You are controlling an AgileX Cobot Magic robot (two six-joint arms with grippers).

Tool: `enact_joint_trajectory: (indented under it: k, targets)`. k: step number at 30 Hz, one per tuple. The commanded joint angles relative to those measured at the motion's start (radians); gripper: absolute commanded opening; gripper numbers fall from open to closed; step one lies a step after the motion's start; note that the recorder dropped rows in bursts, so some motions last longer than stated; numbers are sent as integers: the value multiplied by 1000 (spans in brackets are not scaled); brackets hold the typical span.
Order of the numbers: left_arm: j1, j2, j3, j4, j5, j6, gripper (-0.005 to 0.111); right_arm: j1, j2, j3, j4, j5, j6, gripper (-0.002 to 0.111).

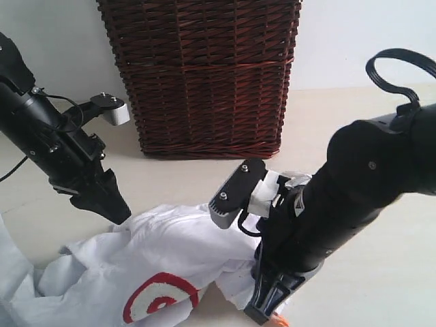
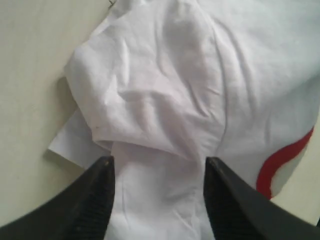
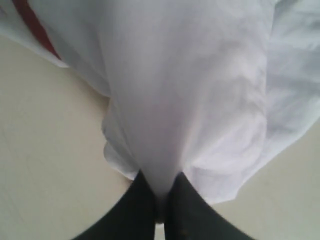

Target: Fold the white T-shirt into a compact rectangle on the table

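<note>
At the left, the left gripper (image 1: 114, 210) hovers above the upper edge of the white T-shirt (image 1: 170, 252). Its jaws are half released, held above the rumpled cloth (image 2: 125, 100), with nothing between the fingers (image 2: 102, 195). The shirt lies crumpled on the pale desk (image 1: 170, 178), its red ring print (image 1: 160, 294) facing up, in front of a dark wicker basket (image 1: 204, 75). At the right, the right gripper (image 1: 264, 312) has its jaws clenched on a fold of the shirt's lower edge, the white cloth drawn taut into the pinch.
</note>
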State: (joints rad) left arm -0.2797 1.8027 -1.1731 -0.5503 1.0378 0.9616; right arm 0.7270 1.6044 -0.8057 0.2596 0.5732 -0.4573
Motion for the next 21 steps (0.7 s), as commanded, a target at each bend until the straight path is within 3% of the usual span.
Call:
enact_joint_trajectory:
  k: [1,5,10,15,19,21]
  targets:
    - [2,-11,-3,15,5,-11,53,-5,-19,27,19,-33,-9,0]
    - [2,-11,-3,-15,26,11,53,-5,-51,-144,20,79,82,0]
    - [0,-30,-3,-64,43,58,53,-5,-211,-339,18,370,85,0]
    - [0,-135,-3,-94,32,115,53,-5,-309,-437,69,567,125,0]
    - [0,-184,-3,-97,-8,131,53,-5,-331,-437,-24,485,112,0]
    - [0,-191,-3,-97,-31,131,53,-19,-294,-426,-175,438,248,0]
